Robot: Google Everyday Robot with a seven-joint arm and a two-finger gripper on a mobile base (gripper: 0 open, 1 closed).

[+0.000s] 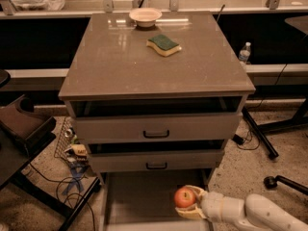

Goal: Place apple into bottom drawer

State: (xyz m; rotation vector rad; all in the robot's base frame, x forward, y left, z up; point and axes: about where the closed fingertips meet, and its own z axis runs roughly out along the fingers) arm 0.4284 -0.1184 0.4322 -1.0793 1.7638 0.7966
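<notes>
The red-orange apple (185, 198) is held in my gripper (188, 200), whose pale fingers (190, 212) wrap it from the right and below. My white arm comes in from the bottom right corner. The apple hangs over the right part of the bottom drawer (139, 196), which is pulled out, showing its plain grey floor. The two upper drawers are slightly open, with grey fronts and black handles.
On the cabinet top lie a green and yellow sponge (164, 44) and a white bowl (145, 16). A water bottle (244, 52) stands on a ledge at right. Cables and a wire basket (65, 141) lie at left, a chair base (284, 182) at right.
</notes>
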